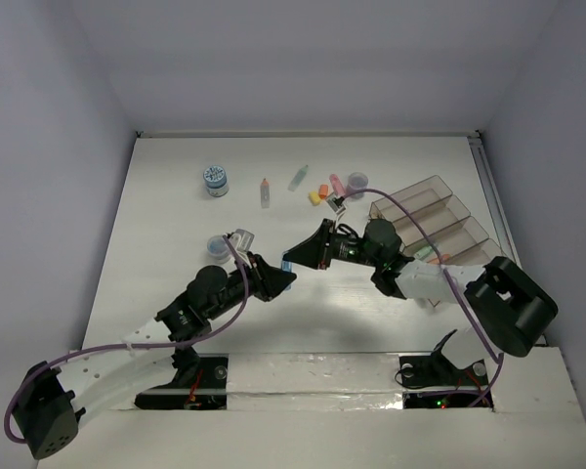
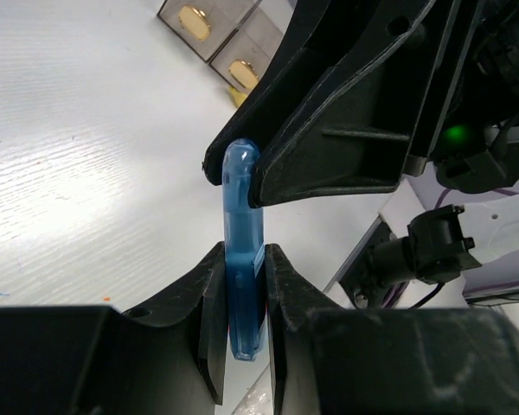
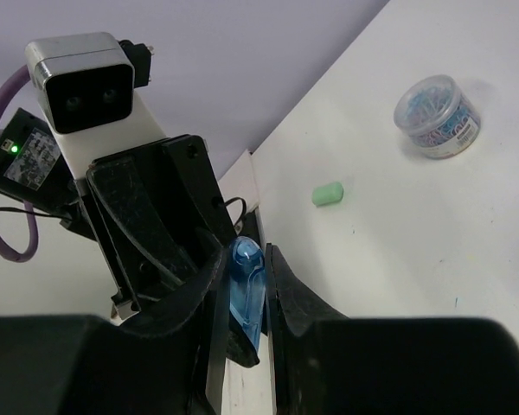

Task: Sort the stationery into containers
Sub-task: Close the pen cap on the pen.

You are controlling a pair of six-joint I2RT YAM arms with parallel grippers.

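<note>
The blue pen (image 2: 244, 226) is held off the table (image 1: 176, 244) between the two tools, which meet nose to nose. The left gripper (image 2: 245, 255) is clamped narrow on one end and the right gripper (image 3: 246, 253) pinches the other. Behind the right gripper's wrist stands the organiser tray (image 1: 439, 210) — ahead of its fingers lie a green eraser (image 3: 327, 193) and a round tub (image 3: 436, 117).

no legible text, numbers or brands in any view on our side. the blue-white tub (image 1: 215, 180) toward the desk's far left corner has printed markings, too small and blurred to read.
</note>
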